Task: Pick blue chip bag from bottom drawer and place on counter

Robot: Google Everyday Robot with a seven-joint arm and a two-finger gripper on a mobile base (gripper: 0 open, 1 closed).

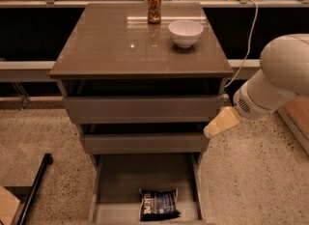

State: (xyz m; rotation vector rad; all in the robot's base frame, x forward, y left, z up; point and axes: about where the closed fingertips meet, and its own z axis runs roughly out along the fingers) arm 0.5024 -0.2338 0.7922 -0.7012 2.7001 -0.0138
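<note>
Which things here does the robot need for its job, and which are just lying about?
Needed: blue chip bag in the open bottom drawer; counter; gripper, beside the middle drawer.
Lying about: brown can and white bowl, both on the counter.

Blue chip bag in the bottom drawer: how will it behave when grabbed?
The blue chip bag looks crinkled, so probably light and floppy. Its foil may slip. Lying flat in the bottom drawer, it shouldn't roll. The gripper is beside the middle drawer.
</note>
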